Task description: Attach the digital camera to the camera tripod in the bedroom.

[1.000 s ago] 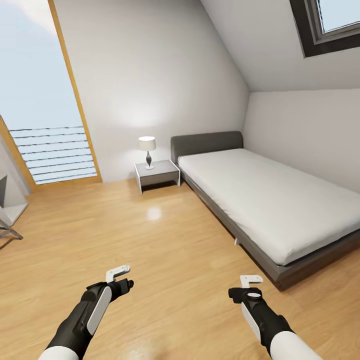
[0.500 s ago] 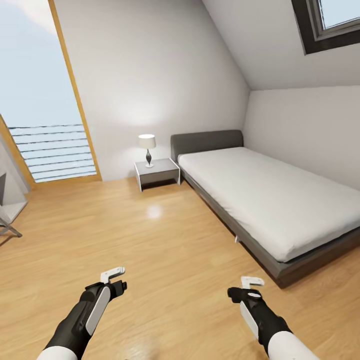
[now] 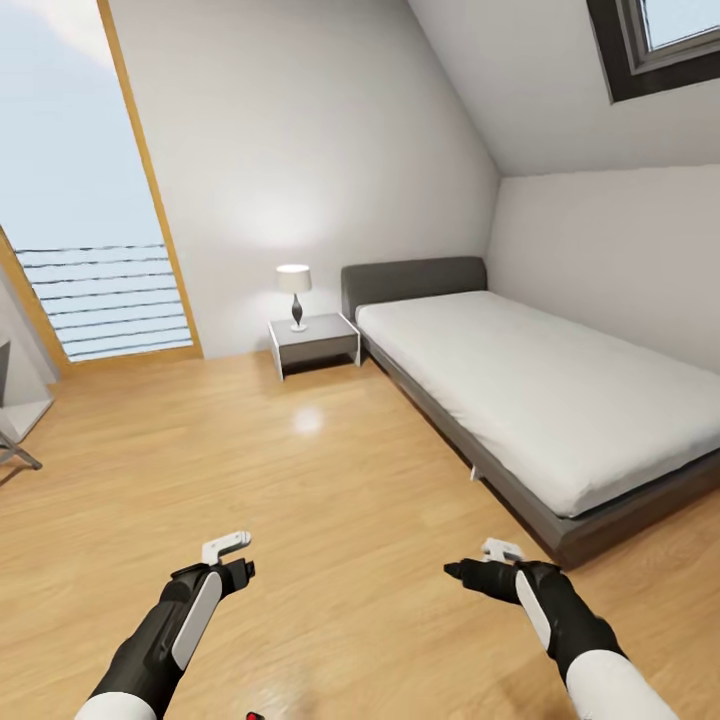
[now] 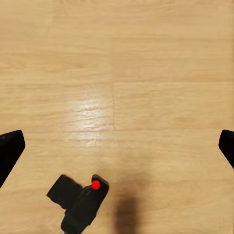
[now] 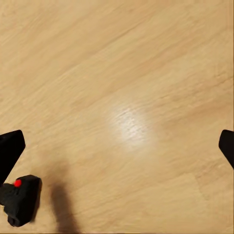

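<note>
Camera (image 4: 80,202) was lying on the wood floor (image 3: 330,480), down low between the two arms and close in to the robot's base. In the head view only a tiny red-and-black sliver of it (image 3: 255,714) peeked in at the very bottom edge, a bit toward the left arm's side.

Left gripper (image 3: 226,546) was hanging over bare planks with its fingers spread wide and nothing in them; in the left wrist view both dark fingertips (image 4: 9,152) sat at the far edges of the picture with the camera plainly between and below them, so it wasn't lined up under the fingers. Its long axis ran slanted across the planks, with the red dot near the upper end of the body.

Right gripper (image 3: 500,548) was also wide open and empty. In the right wrist view the camera (image 5: 20,199) was tucked into a corner, right beside one fingertip (image 5: 9,153), so it sat well off to the side of that hand's centre line.

My read: the left arm had the better shot, since the camera sat more squarely in its view. Either hand would need to come back toward the base and drop down, and probably twist the wrist so the fingers close across the short side of the body.

Bed (image 3: 520,400), the nightstand (image 3: 315,345) and its lamp (image 3: 294,292) were well away. Couldn't pick out the tripod for sure.
</note>
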Available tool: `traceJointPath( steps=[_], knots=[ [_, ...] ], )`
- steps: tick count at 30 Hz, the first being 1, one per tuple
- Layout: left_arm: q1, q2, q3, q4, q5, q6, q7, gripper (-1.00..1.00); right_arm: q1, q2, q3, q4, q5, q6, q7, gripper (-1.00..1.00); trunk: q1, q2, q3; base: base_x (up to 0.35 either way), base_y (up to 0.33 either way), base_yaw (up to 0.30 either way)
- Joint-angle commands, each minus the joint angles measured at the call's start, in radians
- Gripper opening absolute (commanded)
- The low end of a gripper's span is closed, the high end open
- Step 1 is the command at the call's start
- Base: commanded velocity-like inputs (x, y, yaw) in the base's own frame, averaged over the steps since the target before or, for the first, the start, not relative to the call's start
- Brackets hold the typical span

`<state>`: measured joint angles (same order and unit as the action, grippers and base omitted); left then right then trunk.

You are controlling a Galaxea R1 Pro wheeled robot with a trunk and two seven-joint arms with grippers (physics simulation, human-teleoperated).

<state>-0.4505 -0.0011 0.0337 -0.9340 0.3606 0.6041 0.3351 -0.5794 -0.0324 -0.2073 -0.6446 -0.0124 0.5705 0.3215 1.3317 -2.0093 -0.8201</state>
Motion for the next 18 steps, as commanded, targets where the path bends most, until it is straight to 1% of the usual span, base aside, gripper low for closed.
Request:
traceJointPath(
  steps=[1,2,3,6,11,18],
  knots=[
    [0.0,0.0,0.0,-0.002,0.011,0.002,0.008,1.0,0.0,-0.003,-0.006,-0.007,0.006,0.016,0.033,1.0,0.004,-0.008,-0.004,0.0,0.0,0.0],
    [0.0,0.0,0.0,-0.002,0.011,0.002,0.007,1.0,0.0,-0.006,-0.013,-0.014,0.015,0.027,0.071,1.0,0.008,-0.015,-0.007,0.0,0.0,0.0],
    [0.0,-0.001,0.0,-0.003,0.012,0.001,0.007,1.0,0.0,-0.008,-0.02,-0.019,0.02,0.031,0.093,1.0,0.011,-0.022,-0.01,0.0,0.0,0.0],
    [0.0,-0.001,0.0,-0.005,0.012,0.001,0.007,1.0,0.0,-0.008,-0.036,-0.027,0.026,0.02,0.112,1.0,0.023,-0.043,-0.02,0.0,0.0,0.0],
    [0.0,-0.002,0.0,-0.006,0.013,0.002,0.008,1.0,0.0,-0.007,-0.049,-0.033,0.035,-0.006,0.115,1.0,0.042,-0.078,-0.036,0.0,0.0,0.0],
    [0.0,-0.003,0.0,0.004,0.012,0.004,0.008,1.0,0.0,-0.008,-0.048,-0.036,0.044,-0.018,0.119,1.0,0.069,-0.127,-0.057,0.0,0.0,0.0]
  ],
)
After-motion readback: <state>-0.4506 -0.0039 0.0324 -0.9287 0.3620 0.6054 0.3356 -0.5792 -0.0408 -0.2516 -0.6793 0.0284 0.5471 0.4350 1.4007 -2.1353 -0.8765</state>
